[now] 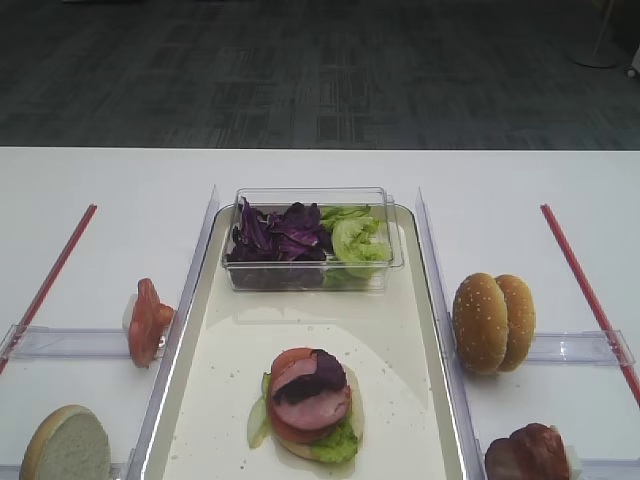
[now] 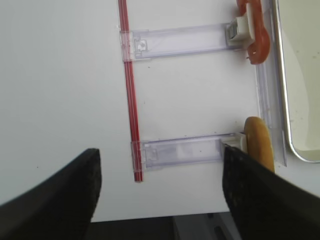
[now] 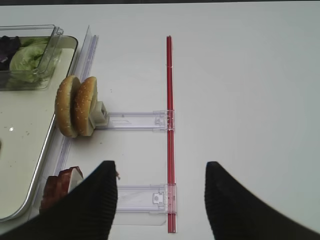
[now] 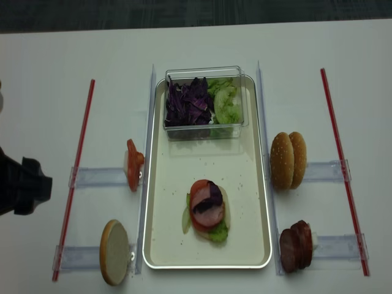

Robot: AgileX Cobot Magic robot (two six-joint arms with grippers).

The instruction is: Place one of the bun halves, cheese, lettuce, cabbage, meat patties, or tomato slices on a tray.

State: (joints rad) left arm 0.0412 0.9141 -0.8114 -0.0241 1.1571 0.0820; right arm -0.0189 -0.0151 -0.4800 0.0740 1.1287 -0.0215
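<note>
The cream tray point(image 1: 385, 345) holds a stack: a bun half, lettuce, a tomato slice, a pink meat slice point(image 1: 318, 402) and a purple cabbage piece point(image 1: 322, 374) on top. Left of the tray stand tomato slices point(image 1: 148, 322) and one bun half point(image 1: 65, 447). On the right stand two bun halves point(image 1: 493, 322) and meat patties point(image 1: 527, 455). Cheese is out of view. My left gripper point(image 2: 161, 152) hangs open and empty over the table's left side. My right gripper point(image 3: 160, 165) is open and empty, out of the fixed cameras' view.
A clear plastic box point(image 1: 310, 192) at the tray's far end holds purple cabbage point(image 1: 275, 235) and lettuce point(image 1: 355, 240). Clear holders point(image 3: 135, 121) and red strips point(image 1: 50, 275) point(image 1: 585, 285) lie on both sides. The left arm point(image 4: 18, 187) shows at the far left.
</note>
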